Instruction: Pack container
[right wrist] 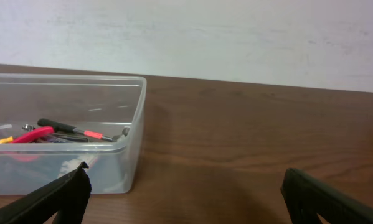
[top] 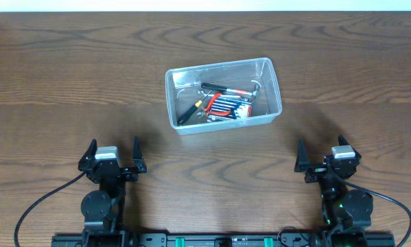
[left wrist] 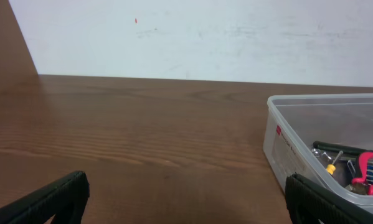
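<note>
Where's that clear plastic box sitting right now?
In the overhead view the container sits near the middle of the table, farther out than the left tool and the right tool, roughly between them and touching neither.

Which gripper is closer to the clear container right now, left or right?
Right, slightly. The right gripper sits just off the container's near right corner; the left gripper sits farther out from its near left corner.

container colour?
The container is clear, see-through plastic with no tint. It shows best in the overhead view.
</note>
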`<state>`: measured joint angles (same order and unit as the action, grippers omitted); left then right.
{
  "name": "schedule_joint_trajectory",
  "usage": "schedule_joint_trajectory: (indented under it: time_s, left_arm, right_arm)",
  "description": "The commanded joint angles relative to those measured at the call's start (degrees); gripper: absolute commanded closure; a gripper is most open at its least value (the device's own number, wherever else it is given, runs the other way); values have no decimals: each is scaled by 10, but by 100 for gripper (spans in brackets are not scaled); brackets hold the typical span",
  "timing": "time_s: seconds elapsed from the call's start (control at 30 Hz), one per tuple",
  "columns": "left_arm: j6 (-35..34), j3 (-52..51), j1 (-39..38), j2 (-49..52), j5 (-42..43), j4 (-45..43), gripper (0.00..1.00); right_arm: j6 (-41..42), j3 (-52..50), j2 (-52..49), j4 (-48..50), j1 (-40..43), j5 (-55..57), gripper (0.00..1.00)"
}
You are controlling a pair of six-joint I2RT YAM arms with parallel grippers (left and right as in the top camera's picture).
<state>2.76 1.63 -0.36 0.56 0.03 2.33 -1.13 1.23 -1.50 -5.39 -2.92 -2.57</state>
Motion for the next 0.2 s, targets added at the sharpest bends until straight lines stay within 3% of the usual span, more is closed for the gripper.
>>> schedule_joint_trajectory:
  time_s: [0.0,0.17]
  left_arm:
    - [-5,-14,3,-5,-3,18,2]
    - [-5,-14,3,-5,-3,18,2]
  right_arm:
    - [-9,-2,0,-2,-5,6,1]
    - [-9,-2,0,-2,-5,6,1]
